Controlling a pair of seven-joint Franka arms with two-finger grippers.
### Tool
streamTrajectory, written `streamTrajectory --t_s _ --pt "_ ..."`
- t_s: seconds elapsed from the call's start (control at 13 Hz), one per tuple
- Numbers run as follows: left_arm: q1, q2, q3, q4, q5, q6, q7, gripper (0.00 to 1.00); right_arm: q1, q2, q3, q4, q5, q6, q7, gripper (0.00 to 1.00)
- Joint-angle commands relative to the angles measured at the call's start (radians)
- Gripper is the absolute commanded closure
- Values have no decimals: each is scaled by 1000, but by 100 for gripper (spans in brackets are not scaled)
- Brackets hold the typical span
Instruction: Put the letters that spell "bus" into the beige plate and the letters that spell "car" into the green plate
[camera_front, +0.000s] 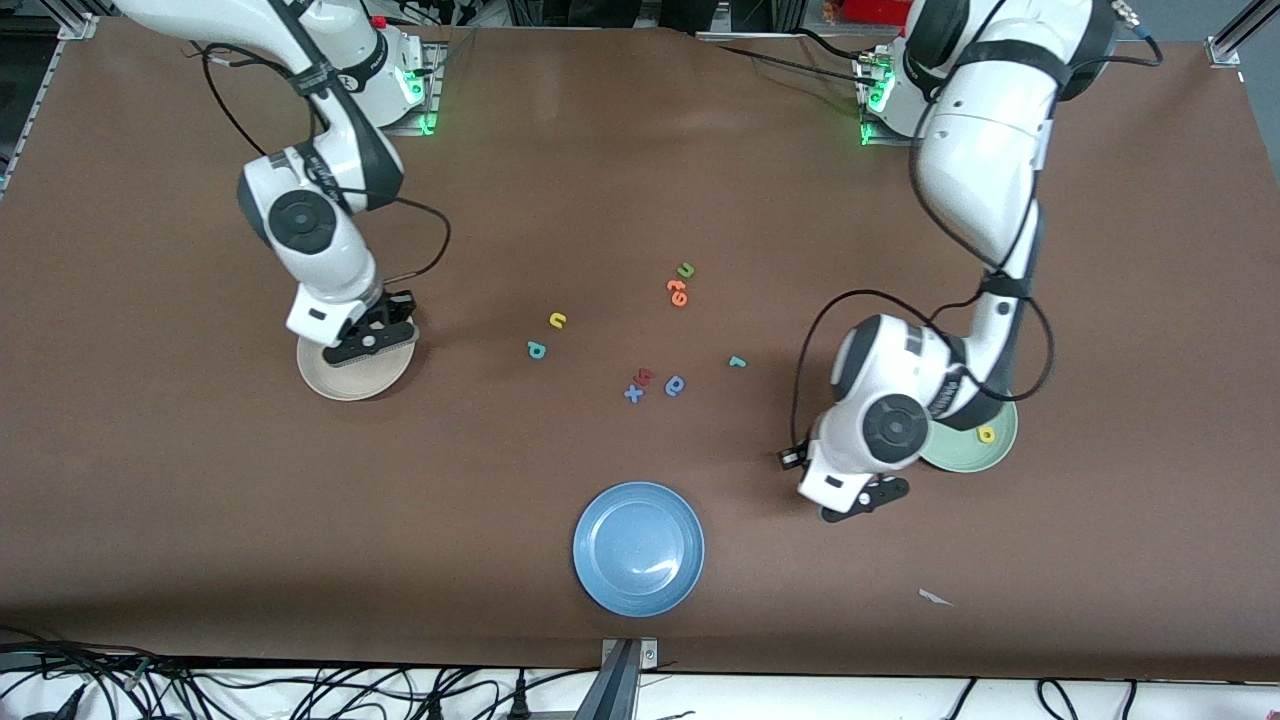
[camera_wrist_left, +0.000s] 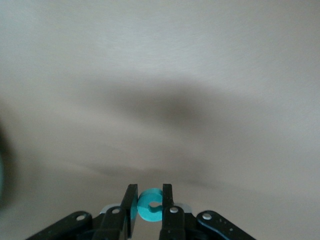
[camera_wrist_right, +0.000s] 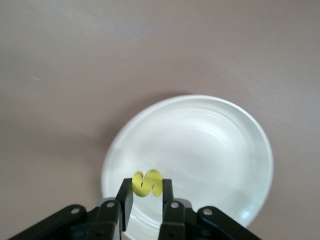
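My right gripper (camera_wrist_right: 146, 182) is shut on the yellow s (camera_wrist_right: 148, 185) and hangs over the beige plate (camera_wrist_right: 210, 145), seen also in the front view as gripper (camera_front: 371, 341) over plate (camera_front: 345, 381). My left gripper (camera_wrist_left: 149, 191) is shut on the teal c (camera_wrist_left: 149, 206). It hangs over bare table (camera_front: 864, 496) beside the green plate (camera_front: 965, 452), which holds the yellow a (camera_front: 986, 434). The yellow u (camera_front: 558, 320), the teal b (camera_front: 536, 350) and the thin teal r (camera_front: 737, 362) lie on the table's middle.
A green u (camera_front: 685, 270) and orange letters (camera_front: 677, 292) lie nearer the robots' bases. A blue x (camera_front: 633, 393), a red letter (camera_front: 645, 376) and a darker blue round letter (camera_front: 675, 385) cluster mid-table. A blue plate (camera_front: 638, 548) sits nearer the front camera, a white scrap (camera_front: 935, 597) beside it.
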Motion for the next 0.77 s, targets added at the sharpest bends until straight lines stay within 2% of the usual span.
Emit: streamTrajectory --t_s 0.0,0.08,0.15,0.31,0.39,0.69 --pt "62 -87 -7 -79 95 -98 265 96 -5 -30 0 -35 20 0 -31 64" --pt "89 -113 -9 -119 111 -94 322 96 -5 -30 -1 -35 20 1 -31 21" --pt "112 -133 -9 -150 114 -86 391 96 -5 -30 -6 -31 20 1 -31 1" --pt "169 -179 -10 -208 114 -68 522 96 -5 -42 -6 -28 22 -2 -28 0" --pt "191 -215 -10 -269 114 -31 572 96 -5 -45 -1 -24 23 -13 -26 0" --pt "235 -413 -12 -627 114 211 630 92 1 -21 61 33 186 -69 6 0"
